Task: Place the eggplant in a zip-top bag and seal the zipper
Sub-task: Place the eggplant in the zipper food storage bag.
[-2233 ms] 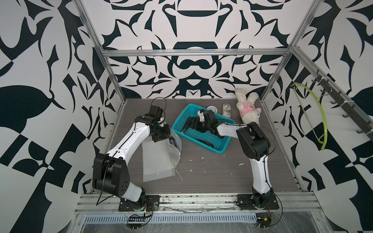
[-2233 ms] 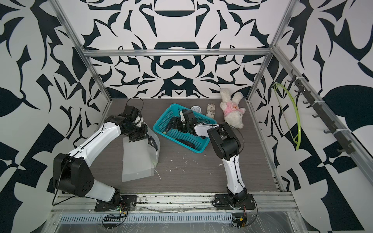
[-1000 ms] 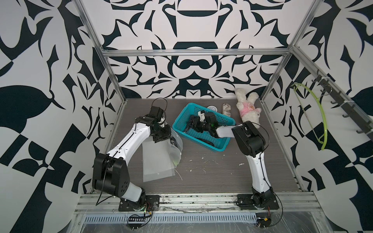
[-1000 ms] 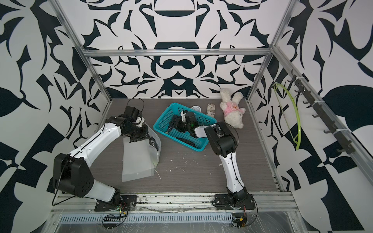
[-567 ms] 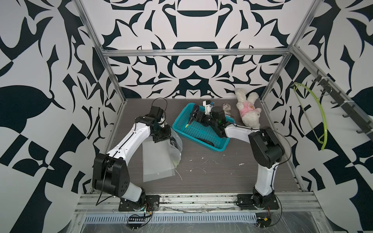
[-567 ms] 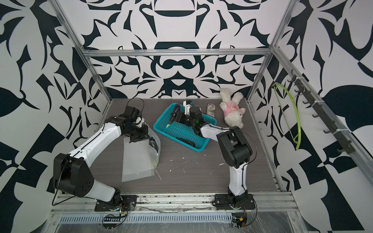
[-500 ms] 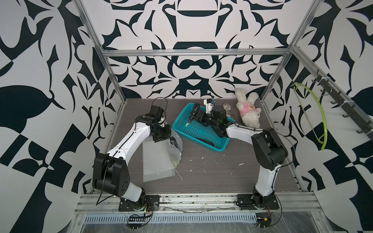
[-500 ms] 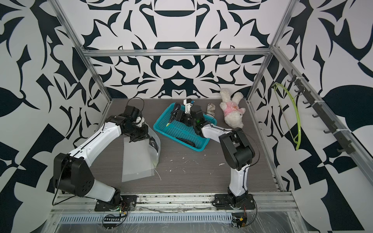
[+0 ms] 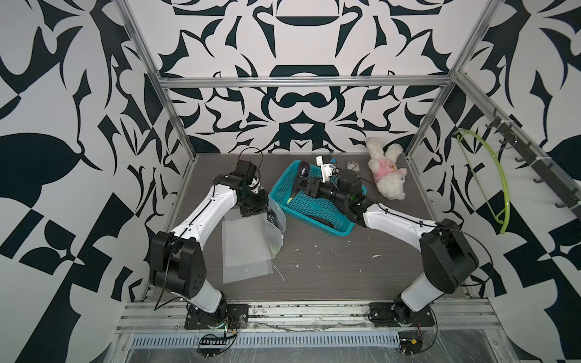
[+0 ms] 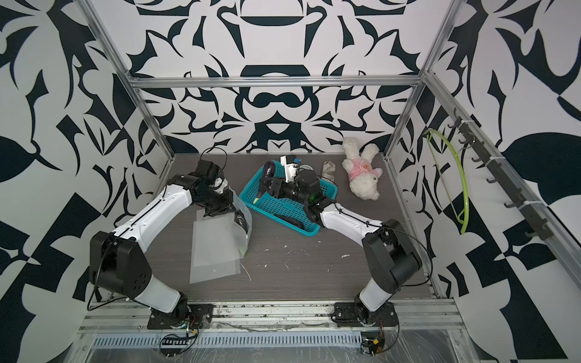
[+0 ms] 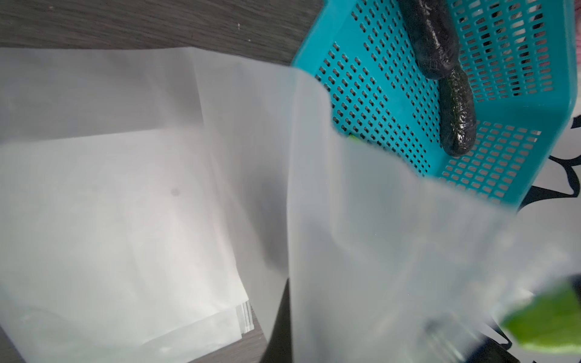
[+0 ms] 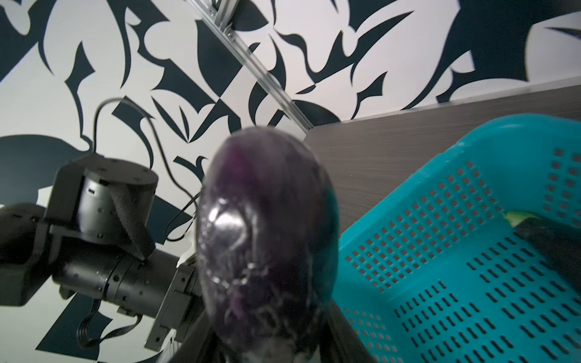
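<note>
Right gripper (image 9: 299, 186) is clamped around the eggplant (image 9: 302, 169), holding it upright above the far corner of the teal basket (image 9: 314, 207). Left gripper (image 9: 255, 210) is pinching the top edge of the zip-top bag (image 9: 276, 233), just beside the basket.

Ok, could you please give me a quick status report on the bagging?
Left gripper shut on zip-top bag, edge lifted. Right gripper shut on eggplant, raised over the basket corner. Dark item seemingly already in bag.
</note>
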Controlling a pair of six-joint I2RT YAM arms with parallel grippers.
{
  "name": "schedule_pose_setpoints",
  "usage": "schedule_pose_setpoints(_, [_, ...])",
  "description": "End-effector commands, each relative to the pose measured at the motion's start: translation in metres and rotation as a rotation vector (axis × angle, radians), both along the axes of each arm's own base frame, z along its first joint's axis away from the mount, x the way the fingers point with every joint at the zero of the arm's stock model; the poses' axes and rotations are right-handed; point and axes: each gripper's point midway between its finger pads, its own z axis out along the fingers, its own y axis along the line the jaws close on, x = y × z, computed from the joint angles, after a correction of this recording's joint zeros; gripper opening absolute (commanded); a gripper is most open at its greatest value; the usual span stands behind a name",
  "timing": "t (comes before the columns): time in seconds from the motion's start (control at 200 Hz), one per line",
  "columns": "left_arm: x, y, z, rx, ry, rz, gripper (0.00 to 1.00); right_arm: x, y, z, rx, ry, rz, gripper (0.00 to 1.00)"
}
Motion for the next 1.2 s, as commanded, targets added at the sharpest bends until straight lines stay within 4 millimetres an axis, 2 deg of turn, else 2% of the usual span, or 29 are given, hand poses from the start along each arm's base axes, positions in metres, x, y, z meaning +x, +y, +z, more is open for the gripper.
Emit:
schedule_pose_setpoints(0.0, [-0.001, -0.006, 0.006, -0.021, 0.004, -0.023, 0.0, -0.015, 0.014, 0.013, -0.017, -0.106, 0.023, 0.44])
schedule_pose_setpoints(0.245, [-0.002, -0.005, 0.01, -0.022, -0.003, -0.031, 0.0, -0.041, 0.051, -0.01, -0.125, -0.154, 0.104, 0.44])
schedule_pose_setpoints(0.51, [0.0, -0.008, 0.021, -0.044, -0.029, -0.027, 0.0, -0.068, 0.058, -0.049, -0.27, -0.169, 0.179, 0.44])
schedule_pose_setpoints(0.64, [0.0, -0.006, 0.026, -0.031, -0.038, -0.027, 0.0, -0.083, 0.062, -0.06, -0.352, -0.203, 0.229, 0.44])
schedule_pose_setpoints(0.885, [0.003, -0.004, 0.035, -0.028, -0.067, -0.015, 0.0, -0.085, 0.061, -0.083, -0.495, -0.178, 0.257, 0.44])
schedule_pose_setpoints(1.03, [0.001, -0.003, 0.036, -0.027, -0.068, -0.014, 0.0, -0.09, 0.067, -0.083, -0.535, -0.216, 0.259, 0.44])
schedule_pose_setpoints(1.195, [-0.004, -0.001, 0.026, 0.006, -0.039, -0.021, 0.0, -0.09, 0.075, -0.059, -0.499, -0.26, 0.249, 0.44])
